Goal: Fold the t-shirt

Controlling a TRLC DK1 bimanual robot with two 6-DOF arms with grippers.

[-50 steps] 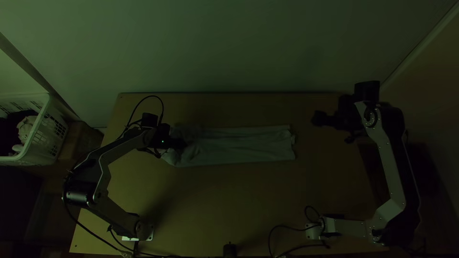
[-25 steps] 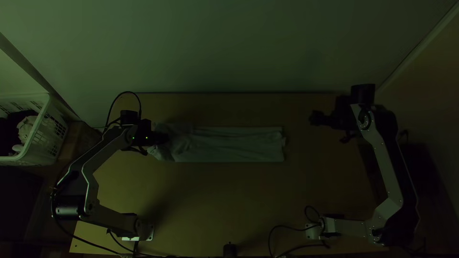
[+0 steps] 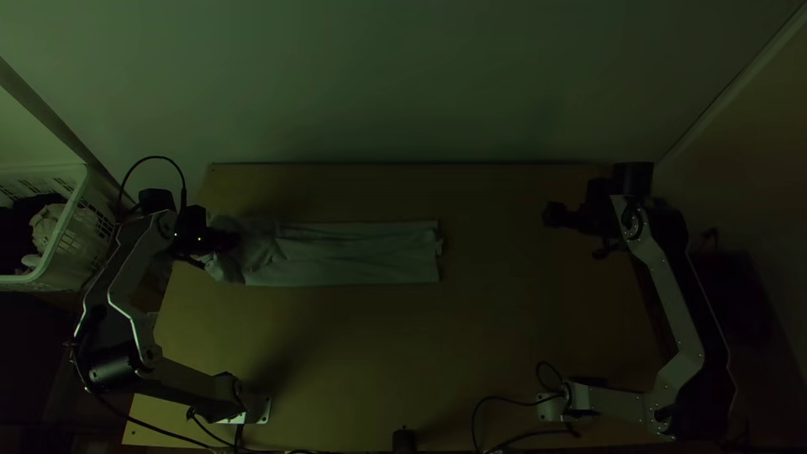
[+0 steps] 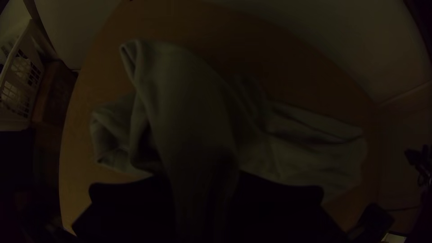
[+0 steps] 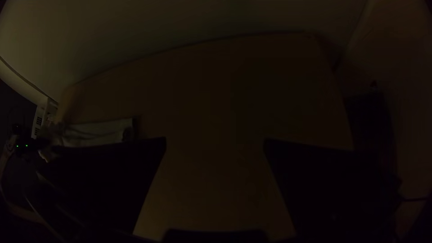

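Observation:
The pale t-shirt (image 3: 353,252) lies on the table as a long narrow folded strip, bunched at its left end. At that bunched end, my left gripper (image 3: 225,241) is shut on the cloth. In the left wrist view a raised ridge of the t-shirt (image 4: 189,108) runs between the fingers of the left gripper (image 4: 204,189); more cloth lies crumpled around it. My right gripper (image 3: 555,214) stays over the table's right part, apart from the shirt. In the right wrist view the right gripper (image 5: 215,146) is open with nothing between its fingers.
A white basket (image 3: 63,244) holding cloths stands off the table's left edge, close to the left arm. Behind the table (image 3: 403,353) rises a pale wall (image 3: 403,84). Cables lie near the front edge, with a small dark object (image 3: 404,440) there.
My left gripper has moved left, dragging the whole t-shirt with it toward the table's left edge. The right arm has shifted slightly; its gripper is still at the right.

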